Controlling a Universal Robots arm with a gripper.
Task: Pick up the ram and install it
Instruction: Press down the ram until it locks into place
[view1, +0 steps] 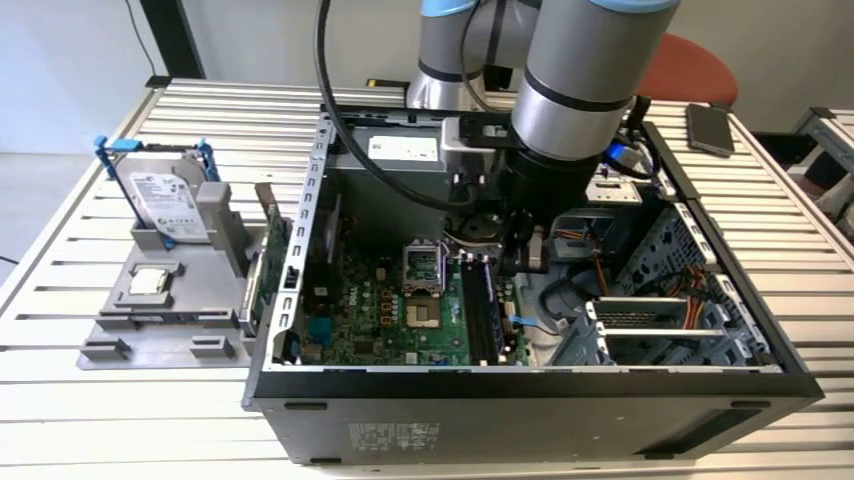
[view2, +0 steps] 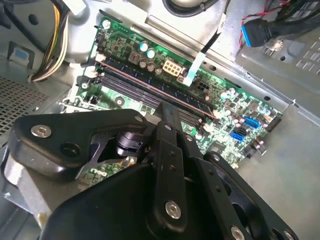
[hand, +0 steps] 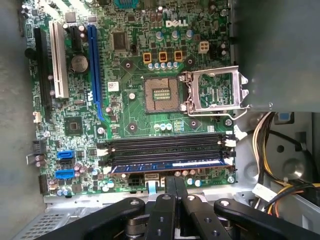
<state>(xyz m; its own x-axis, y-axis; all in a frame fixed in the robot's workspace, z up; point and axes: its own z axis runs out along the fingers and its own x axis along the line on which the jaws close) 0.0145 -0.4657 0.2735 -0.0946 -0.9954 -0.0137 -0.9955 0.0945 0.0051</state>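
Your tool (hand: 175, 187) sits with fingers pressed together and empty, just above the ram (hand: 167, 164), that blue stick lying seated in a memory slot on the motherboard (hand: 135, 100), beside the open processor socket (hand: 215, 92), inside the computer case (view1: 534, 400) on your desk (view1: 80, 400).

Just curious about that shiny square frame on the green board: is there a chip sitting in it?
No: in the first wrist view the processor socket is bare and its metal frame stands flipped open beside it.
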